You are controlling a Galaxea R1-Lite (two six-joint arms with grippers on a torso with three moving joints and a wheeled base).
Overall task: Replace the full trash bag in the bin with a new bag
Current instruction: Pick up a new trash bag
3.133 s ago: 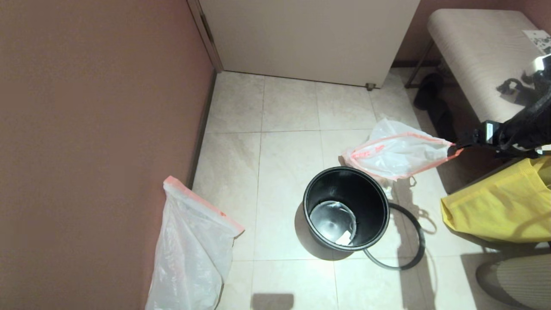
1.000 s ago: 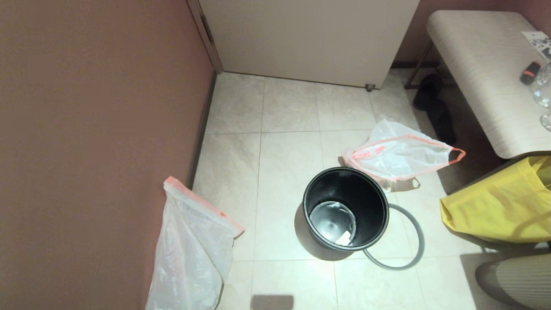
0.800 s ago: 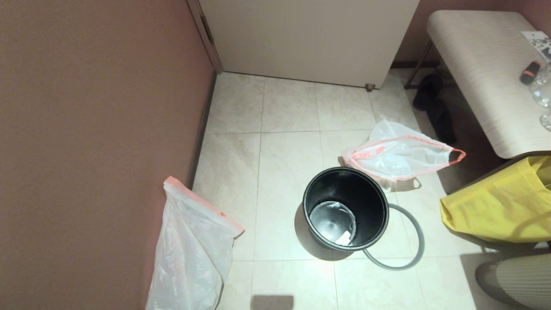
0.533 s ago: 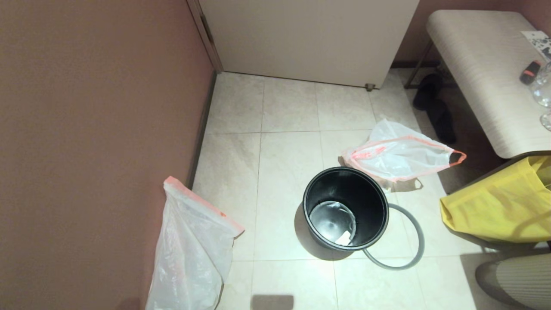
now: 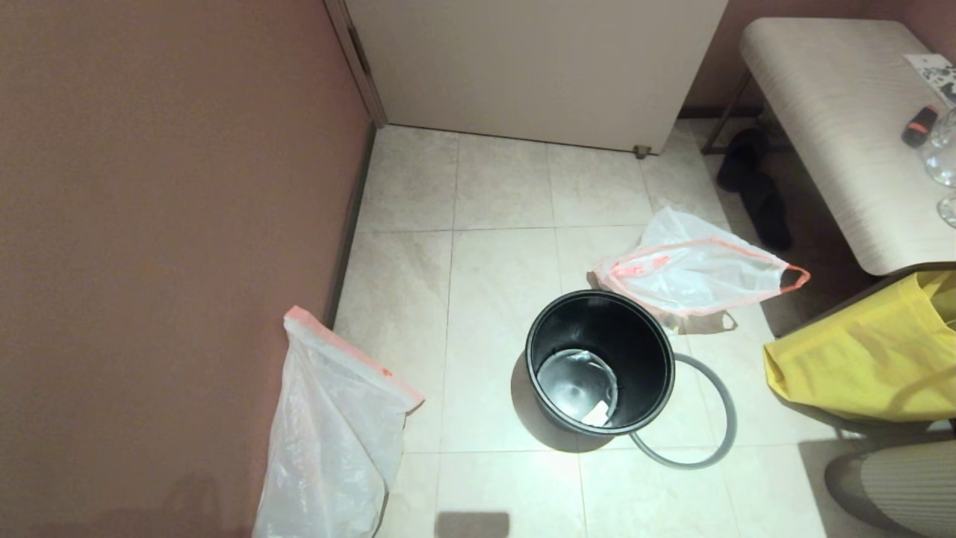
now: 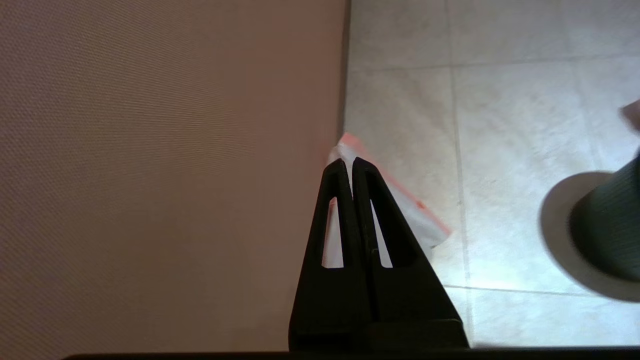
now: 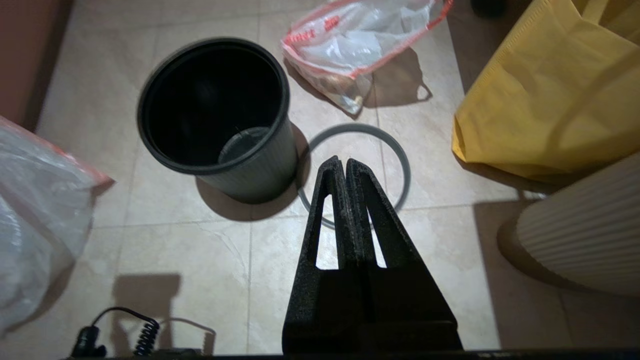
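The bin [image 5: 600, 362] stands mid-floor, the hoop [image 5: 702, 418] at its right, one bag [image 5: 691, 271] behind, another [image 5: 332, 441] far left.

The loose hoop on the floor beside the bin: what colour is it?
Grey. The hoop shows best in the right wrist view, lying flat beside the black bin.

left pincer [image 6: 348, 162] matte black, tapered slotted fingers, right pincer [image 7: 340, 161] alike

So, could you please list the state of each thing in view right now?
Bin: upright, unlined, no bag inside.
Grey hoop: off the bin, flat on the floor beside it.
Bag by the wall: standing.
Bag behind the bin: standing open on the floor.
Left gripper: fingers shut, holding nothing.
Right gripper: fingers shut, holding nothing.
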